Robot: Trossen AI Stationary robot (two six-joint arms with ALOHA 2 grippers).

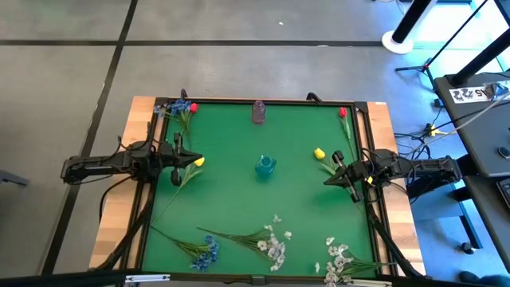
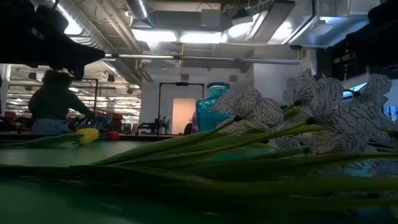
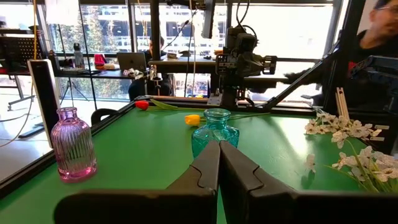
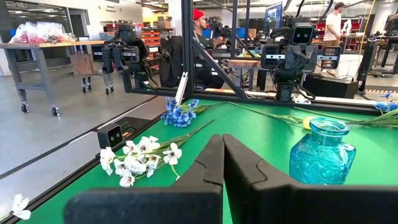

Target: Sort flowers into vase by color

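High view: no legible labels.

Green worktop (image 1: 239,159), wood border. Teal vase (image 1: 265,166) upright at centre; pink vase (image 1: 259,112) upright at far edge, middle. Lying flat: red bud (image 1: 343,112) far right corner; red and blue flowers (image 1: 182,107) far left corner; yellow bud (image 1: 198,162) left side; second yellow bud (image 1: 319,153) right of teal vase. Near edge: blue bloom (image 1: 205,253) left, white spray (image 1: 275,240) middle, second white spray (image 1: 338,259) right. All apart from both vases.
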